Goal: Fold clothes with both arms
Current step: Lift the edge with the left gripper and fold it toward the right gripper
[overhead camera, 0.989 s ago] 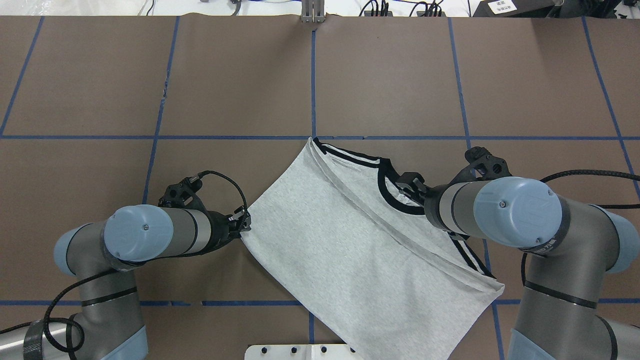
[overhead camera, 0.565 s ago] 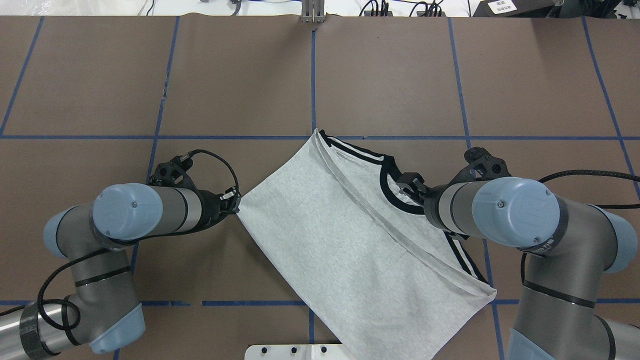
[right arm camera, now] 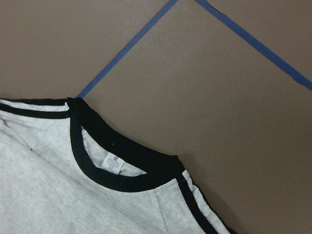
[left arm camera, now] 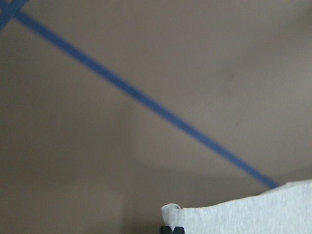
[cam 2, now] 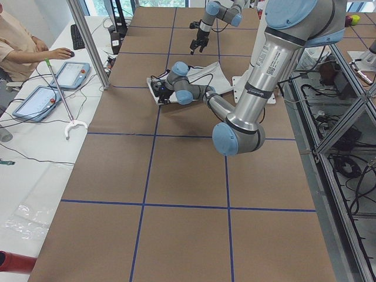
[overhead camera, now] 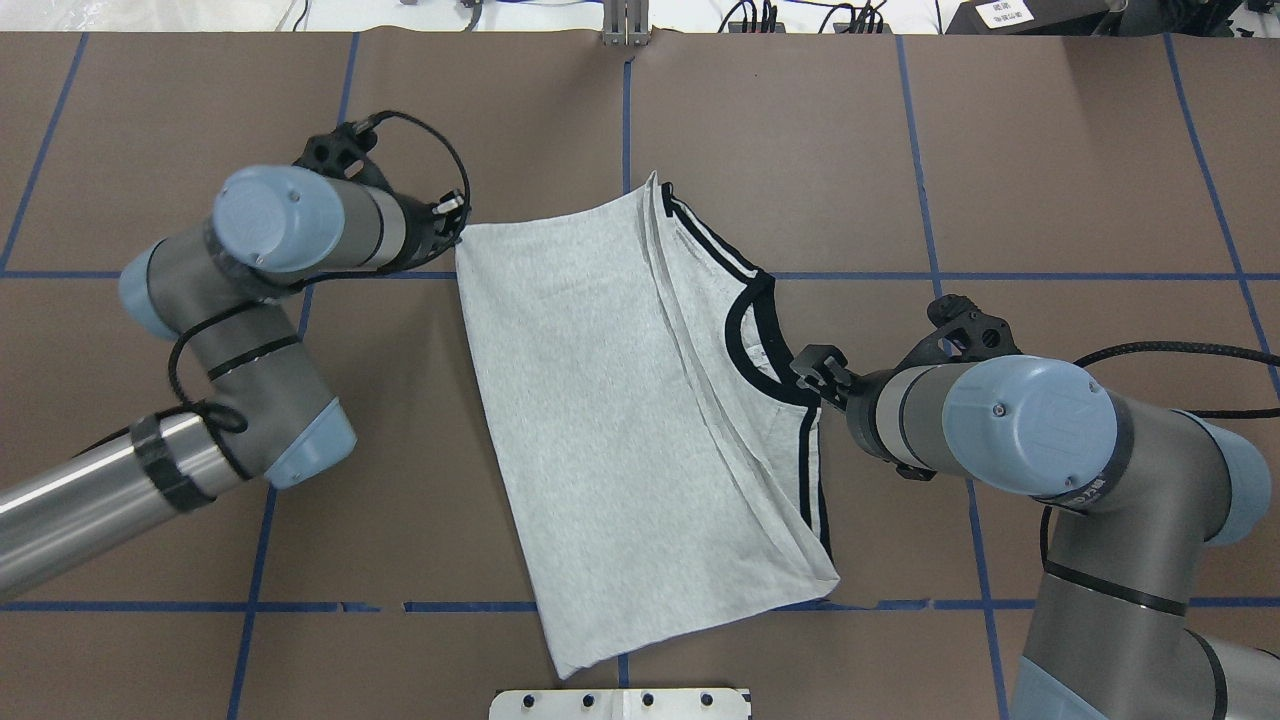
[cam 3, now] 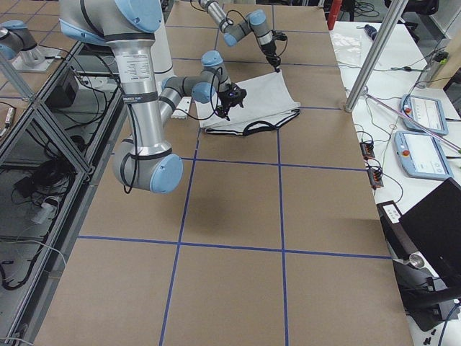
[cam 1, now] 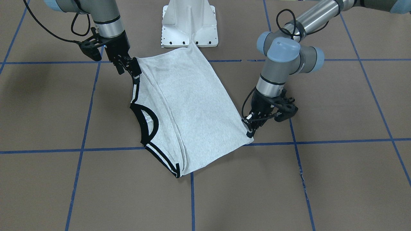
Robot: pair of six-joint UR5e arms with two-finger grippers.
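Observation:
The grey T-shirt (overhead camera: 620, 420) lies folded lengthwise on the brown table, plain side up, with its black-striped collar (overhead camera: 745, 335) and cuff stripes along its right edge. The cartoon print is hidden. My left gripper (overhead camera: 457, 228) is shut on the shirt's far left corner, also seen in the front view (cam 1: 250, 126) and as a pinched corner in the left wrist view (left arm camera: 171, 217). My right gripper (overhead camera: 815, 378) is open just above the shoulder beside the collar, also seen in the front view (cam 1: 130, 67). The right wrist view shows the collar (right arm camera: 122, 165).
The white pedestal base (overhead camera: 620, 703) stands at the table's near edge, just below the shirt's hem. Blue tape lines (overhead camera: 1000, 275) mark a grid on the brown table (overhead camera: 900, 150). An operator (cam 2: 17, 41) sits at a side table beyond the far edge.
My left gripper has moved away from the robot, dragging its corner. The shirt has swung round and now lies more upright. The right arm has stayed put.

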